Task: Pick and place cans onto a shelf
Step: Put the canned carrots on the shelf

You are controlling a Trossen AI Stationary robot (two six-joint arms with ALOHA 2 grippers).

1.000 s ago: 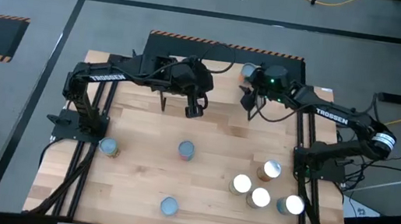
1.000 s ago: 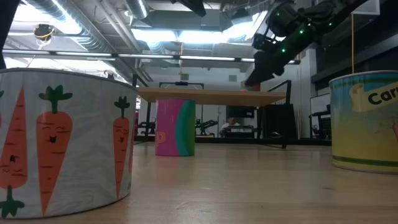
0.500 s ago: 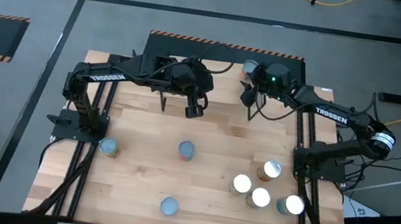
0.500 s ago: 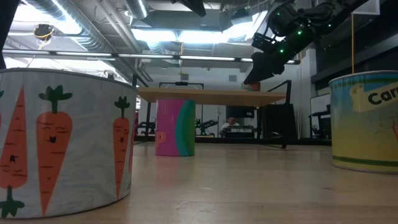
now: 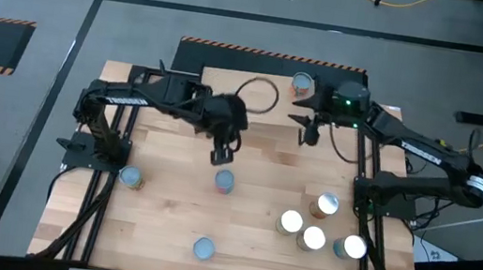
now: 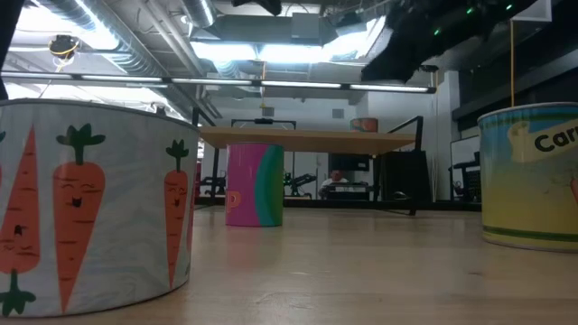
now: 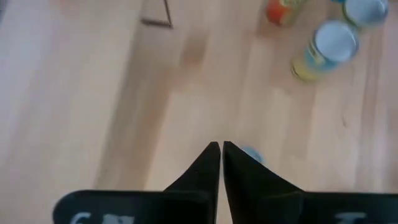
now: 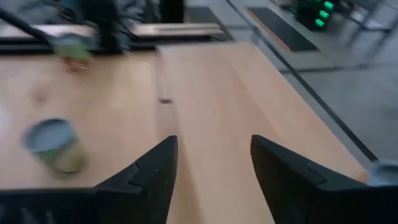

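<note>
Left hand, fingers pressed together, half-hides a can; right hand spread over the shelf.

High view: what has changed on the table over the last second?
The right gripper, jaws open, has drawn back from the small orange-labelled can on the low wooden shelf. The left gripper, jaws shut, moved toward the pink-and-green can. The other cans stayed put.

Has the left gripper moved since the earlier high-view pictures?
Yes. The left gripper has moved away from the shelf toward the pink can at mid-table.
</note>
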